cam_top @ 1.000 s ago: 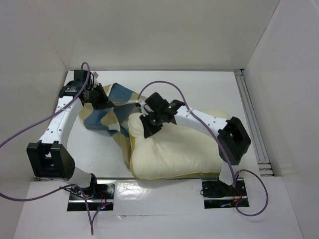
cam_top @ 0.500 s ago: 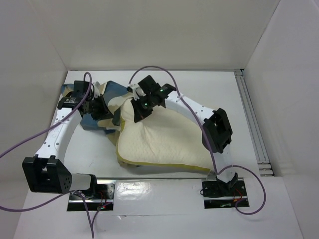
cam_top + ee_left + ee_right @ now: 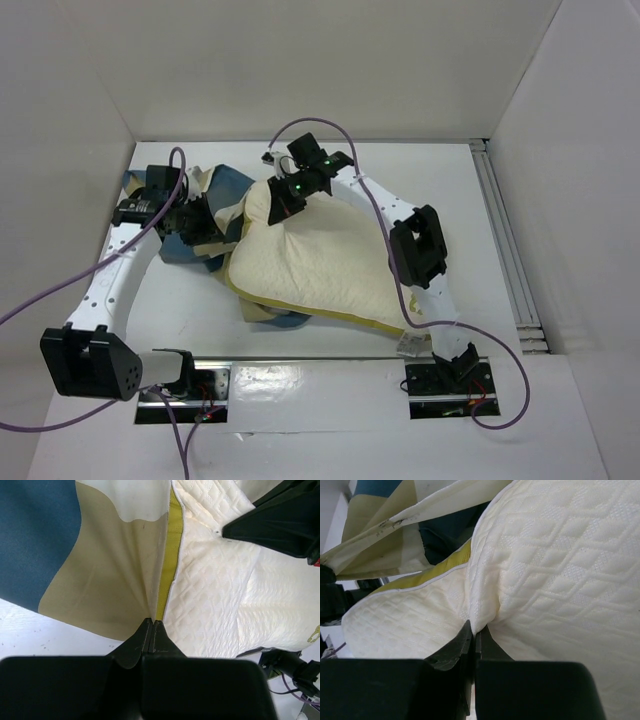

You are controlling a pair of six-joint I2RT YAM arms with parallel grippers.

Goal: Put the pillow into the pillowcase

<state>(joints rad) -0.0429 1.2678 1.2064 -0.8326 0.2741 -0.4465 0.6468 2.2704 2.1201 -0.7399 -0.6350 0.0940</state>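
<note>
The cream quilted pillow point(image 3: 325, 265) lies across the middle of the table, its far left corner raised. My right gripper point(image 3: 281, 203) is shut on a pinched fold of the pillow point(image 3: 530, 555) at that corner. The checked blue, tan and cream pillowcase point(image 3: 222, 190) is bunched at the far left, and part of it shows under the pillow's near edge point(image 3: 285, 320). My left gripper point(image 3: 208, 228) is shut on the pillowcase's tan edge point(image 3: 100, 580), right beside the pillow's yellow band point(image 3: 170, 555). The pillow corner lies against the pillowcase's mouth.
White walls enclose the table on the left, back and right. A metal rail point(image 3: 505, 240) runs along the right side. Purple cables point(image 3: 330, 130) loop over both arms. The arm bases point(image 3: 445, 385) sit at the near edge.
My right gripper has dragged the pillow up and to the left, against the pillowcase. My left gripper has kept its hold and shifted slightly.
</note>
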